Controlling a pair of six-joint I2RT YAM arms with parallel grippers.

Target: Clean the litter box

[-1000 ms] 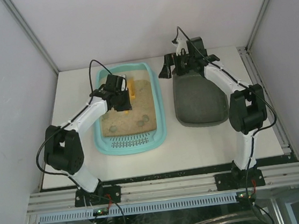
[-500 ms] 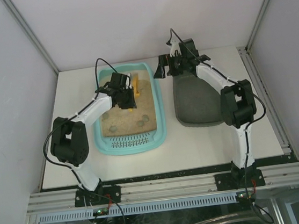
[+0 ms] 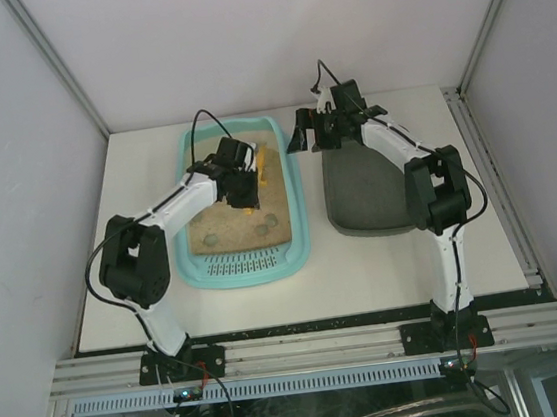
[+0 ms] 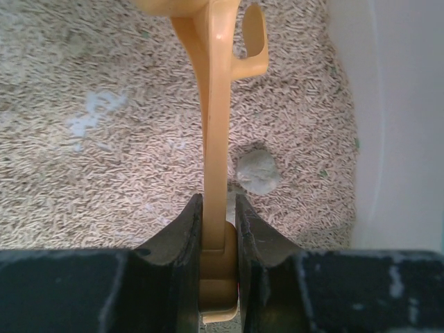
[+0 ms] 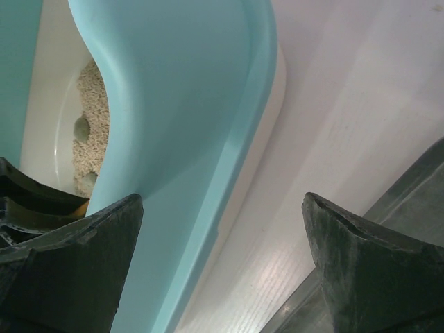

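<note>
The litter box [image 3: 300, 216], a light turquoise tray of tan sand with a slotted grate at its near end, lies left of centre. My left gripper [image 3: 246, 187] hovers over the sand's middle right part. It is shut on the handle of a yellow-orange scoop [image 3: 262, 165]. From the left wrist, the scoop handle [image 4: 216, 139] runs up from between the jaws of that gripper [image 4: 218, 215], and a grey clump [image 4: 257, 171] lies just right of it. My right gripper [image 3: 300, 131] stands open beside the box's far right corner. Its jaws [image 5: 222, 201] straddle the turquoise rim [image 5: 180, 104], touching nothing.
A dark grey tray [image 3: 372, 193] lies right of the litter box under the right arm. Several grey clumps [image 3: 261, 230] lie on the sand near the grate. White enclosure walls ring the table [image 3: 366, 269], and a metal rail runs along its right edge.
The left gripper has carried the scoop to the right over the sand, toward the box's right wall. The right gripper has shifted left toward the box's far right corner.
</note>
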